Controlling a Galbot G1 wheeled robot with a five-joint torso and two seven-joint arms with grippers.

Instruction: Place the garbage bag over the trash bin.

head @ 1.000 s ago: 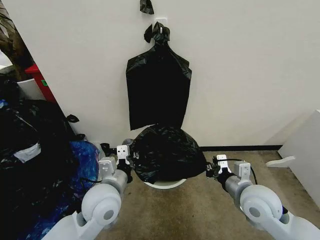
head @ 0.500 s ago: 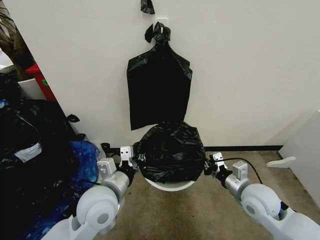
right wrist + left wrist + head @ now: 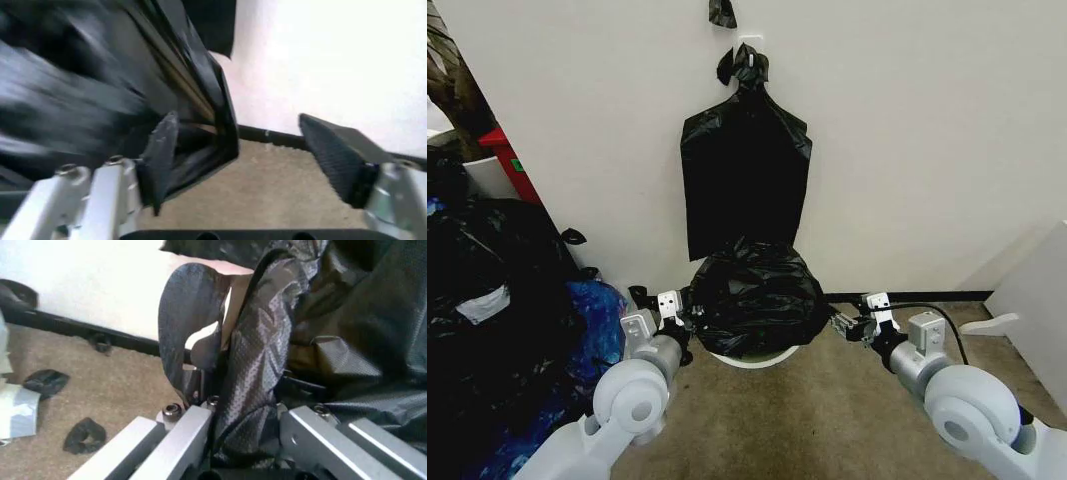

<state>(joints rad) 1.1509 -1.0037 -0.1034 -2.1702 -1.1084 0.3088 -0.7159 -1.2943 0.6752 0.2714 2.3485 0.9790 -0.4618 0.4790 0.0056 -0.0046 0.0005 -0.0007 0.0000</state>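
Note:
The glossy black garbage bag is draped over the trash bin, a white bucket whose lower wall peeks out under it, on the floor against the wall. My left gripper is at the bag's left side. In the left wrist view this gripper is shut on the bag's film, with a black strip showing between its fingers. My right gripper sits just right of the bag. Seen from its own wrist, the right gripper stands open, the bag's edge beside one finger.
A bunch of flat black bags hangs on the wall above the bin. Stuffed black sacks and a blue plastic bag crowd the left. A white panel stands at the right. Black scraps lie on the carpet.
The bag has been drawn lower over the bin. My right gripper has opened at the bag's right side. The left gripper keeps its hold.

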